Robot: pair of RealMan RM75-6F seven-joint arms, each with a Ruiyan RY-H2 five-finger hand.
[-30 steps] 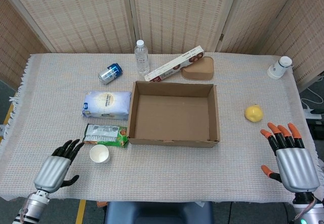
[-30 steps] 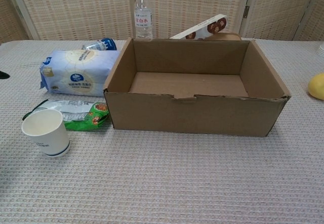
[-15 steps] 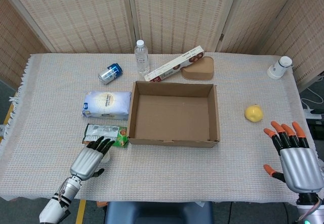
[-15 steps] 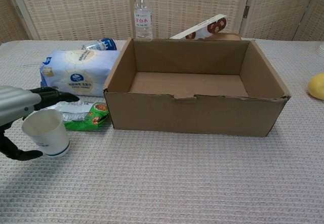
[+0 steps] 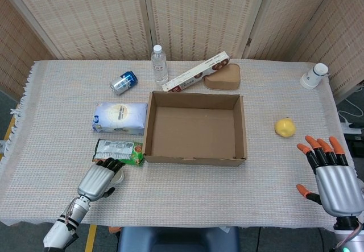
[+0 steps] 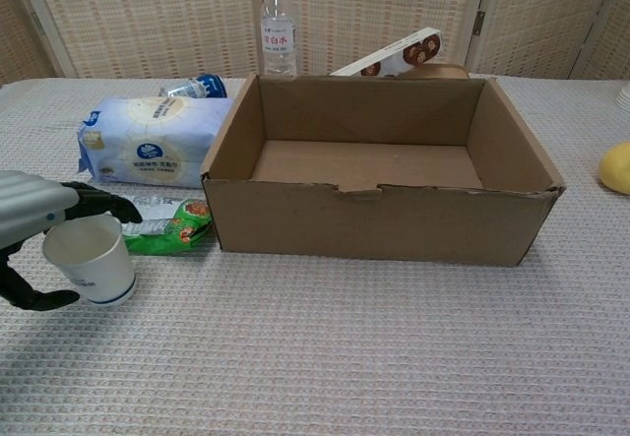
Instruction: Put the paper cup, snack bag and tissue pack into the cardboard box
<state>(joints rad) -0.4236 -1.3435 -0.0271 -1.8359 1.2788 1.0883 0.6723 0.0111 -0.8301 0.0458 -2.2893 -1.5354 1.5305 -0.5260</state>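
Chest view: left robot hand (image 6: 34, 221) cupped loosely around white paper cup (image 6: 91, 257) standing upright on worktop (image 6: 325, 357) beside green snack bag (image 6: 162, 224), grip apparently unclosed, positioned for lifting into empty brown cardboard box (image 6: 379, 215); right robot hand (image 5: 335, 178) idle, fingers spread.

The cardboard box (image 5: 195, 128) sits mid-table. Left of it lie the tissue pack (image 5: 120, 118) and, nearer the front edge, the snack bag (image 5: 118, 151); the paper cup (image 6: 90, 258) stands in front of the bag. Behind the box stand a water bottle (image 5: 159, 64) and a long carton (image 5: 196, 71); a can lies behind the tissue pack. A lemon (image 5: 285, 127) lies right of the box.
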